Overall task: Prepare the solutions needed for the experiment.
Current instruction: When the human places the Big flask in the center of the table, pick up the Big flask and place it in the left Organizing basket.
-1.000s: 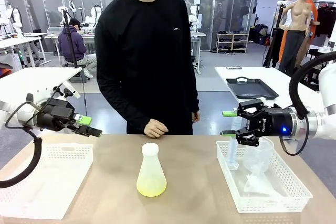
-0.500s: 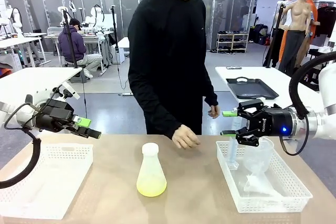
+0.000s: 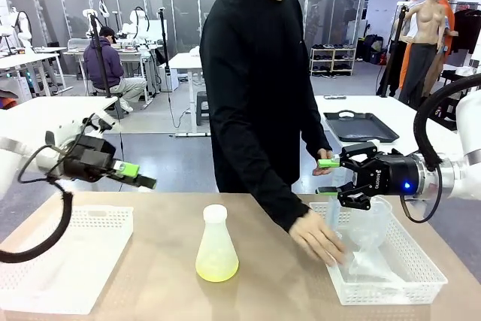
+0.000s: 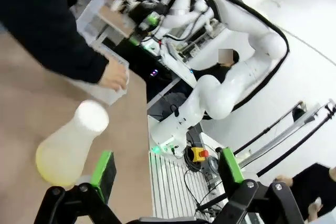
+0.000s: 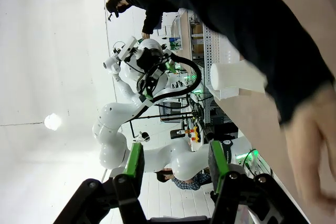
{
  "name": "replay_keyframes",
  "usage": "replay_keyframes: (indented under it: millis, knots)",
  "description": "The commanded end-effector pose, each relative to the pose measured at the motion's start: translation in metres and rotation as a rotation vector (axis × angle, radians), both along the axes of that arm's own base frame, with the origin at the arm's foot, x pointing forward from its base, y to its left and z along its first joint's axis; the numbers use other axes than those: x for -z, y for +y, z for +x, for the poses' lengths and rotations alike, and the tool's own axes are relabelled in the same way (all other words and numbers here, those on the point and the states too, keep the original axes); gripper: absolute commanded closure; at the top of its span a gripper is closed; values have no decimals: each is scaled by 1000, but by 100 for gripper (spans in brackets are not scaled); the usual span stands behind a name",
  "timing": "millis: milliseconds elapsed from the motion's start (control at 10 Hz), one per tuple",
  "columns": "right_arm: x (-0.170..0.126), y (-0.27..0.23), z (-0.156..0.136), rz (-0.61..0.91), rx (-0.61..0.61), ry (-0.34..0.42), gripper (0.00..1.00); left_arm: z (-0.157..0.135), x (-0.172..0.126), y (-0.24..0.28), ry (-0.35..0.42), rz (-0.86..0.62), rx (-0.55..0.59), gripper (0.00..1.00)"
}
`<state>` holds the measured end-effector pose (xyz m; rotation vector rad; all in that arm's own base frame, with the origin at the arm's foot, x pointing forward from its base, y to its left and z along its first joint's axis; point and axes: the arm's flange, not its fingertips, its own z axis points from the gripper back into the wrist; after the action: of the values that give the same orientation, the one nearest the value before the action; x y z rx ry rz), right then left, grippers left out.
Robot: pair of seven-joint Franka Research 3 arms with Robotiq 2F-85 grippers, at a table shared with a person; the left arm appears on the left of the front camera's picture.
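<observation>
Left gripper (image 3: 143, 177): jaws spread fully apart, nothing between the pads; confirmed in the left wrist view (image 4: 168, 166), where only open air is seen between the fingers. It is held above the table (image 3: 278, 291), over the inner edge of the left basket (image 3: 45, 261), touching nothing.

Right gripper (image 3: 327, 177): jaws apart, gap empty, nothing clamped; the same is seen in the right wrist view (image 5: 176, 161). It is held just above the far left corner of the right basket (image 3: 421, 272).

Person's hand (image 3: 319, 237): reached down below the right gripper to the left rim of the right basket, about midway along it, fingers over the rim beside the clear ware (image 3: 372, 234) lying there. No touch on the ware is seen. In the right wrist view the hand (image 5: 310, 145) is blurred.

Flask (image 3: 216, 242): upright on the table, between the two grippers and lower than both, beside the person's hand and apart from it. No gripper or hand is on it.

Liquid (image 3: 216, 267): pale yellow-green, a shallow layer in the flask's base. From the left wrist the flask (image 4: 71, 145) is seen ahead of the fingertips, liquid (image 4: 55, 163) at its wide end.
</observation>
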<state>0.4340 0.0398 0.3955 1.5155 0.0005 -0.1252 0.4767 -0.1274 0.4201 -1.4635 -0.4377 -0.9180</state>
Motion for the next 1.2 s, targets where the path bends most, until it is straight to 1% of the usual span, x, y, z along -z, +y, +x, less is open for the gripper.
replay_keyframes:
  millis: [0,100,200,300,400,500,900,1000,1100]
  knots:
    - [-1,1,0,13,7,-23,37,16,-1,-32,-81,-96,156,0]
    - [-1,1,0,13,7,-23,37,20,0,-48,-143,-114,219,0]
    - [-1,1,0,13,7,-23,37,24,2,-59,-251,-96,232,0]
    - [-1,1,0,13,7,-23,37,27,4,-68,-341,-101,279,0]
    - [-1,1,0,13,7,-23,37,31,7,-75,-394,-138,318,0]
    - [-1,1,0,13,7,-23,37,15,-3,-73,-242,-92,224,0]
    - [-1,1,0,13,7,-23,37,15,-3,-73,-242,-92,224,0]
    - [-1,1,0,13,7,-23,37,20,3,-73,-260,-87,240,0]
    - [-1,1,0,13,7,-23,37,32,5,-84,-439,-90,271,0]
